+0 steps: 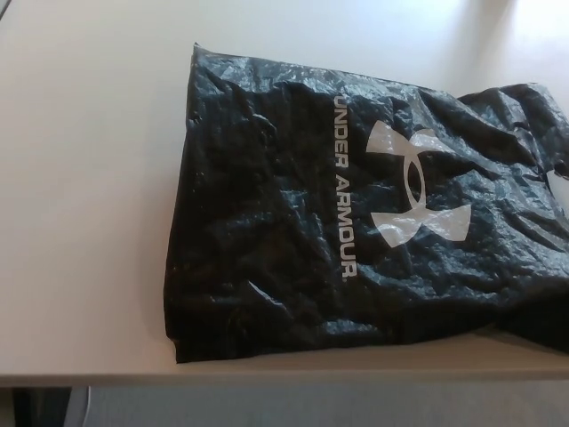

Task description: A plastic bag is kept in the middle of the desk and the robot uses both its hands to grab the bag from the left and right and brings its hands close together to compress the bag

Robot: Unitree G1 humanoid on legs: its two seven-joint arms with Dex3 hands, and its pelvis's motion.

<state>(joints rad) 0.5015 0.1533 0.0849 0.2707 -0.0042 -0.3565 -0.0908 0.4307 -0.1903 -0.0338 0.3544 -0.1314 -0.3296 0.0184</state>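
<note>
A large black plastic bag [356, 213] lies flat and crinkled on the pale desk [80, 196]. It carries white "UNDER ARMOUR" lettering and a white logo, read sideways. The bag spans from mid-picture to the right edge, and its near edge reaches close to the desk's front edge. Its right part runs out of the picture. Neither of my hands nor any arm shows in the head view.
The desk's front edge [267, 378] crosses the bottom of the picture, with grey floor below it. Bare desk surface lies to the left of the bag and behind it.
</note>
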